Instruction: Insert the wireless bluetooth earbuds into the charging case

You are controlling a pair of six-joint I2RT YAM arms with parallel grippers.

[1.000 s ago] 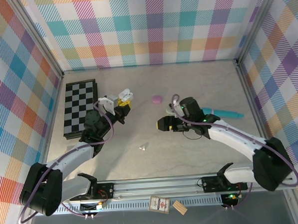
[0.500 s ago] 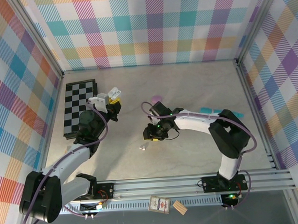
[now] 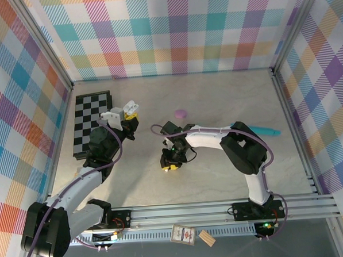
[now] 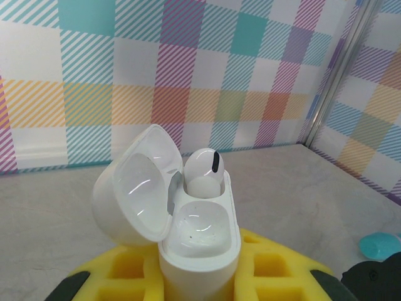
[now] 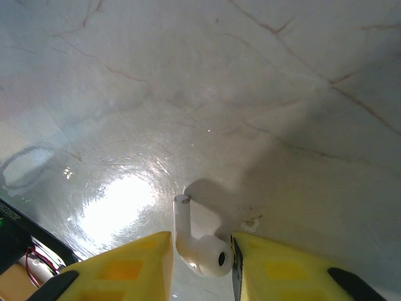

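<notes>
Between right gripper [image 5: 200, 266] yellow fingertips [image 5: 125, 269]: loose earbud [image 5: 202, 251], lying on table [image 5: 188, 94], stem pointing away from tool. Jaws narrowly apart; cannot tell whether they clamp it. In left gripper [image 4: 200, 276]: charging case [image 4: 200, 248], clamped upright, lid [image 4: 135, 188] swung open leftward. Seated earbud [image 4: 202, 169] in socket farther from tool; near socket [image 4: 202, 227] vacant.

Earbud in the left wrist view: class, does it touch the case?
Touching. The left wrist view shows the earbud seated in the far socket of the open case, its lower part sunk inside.
</notes>
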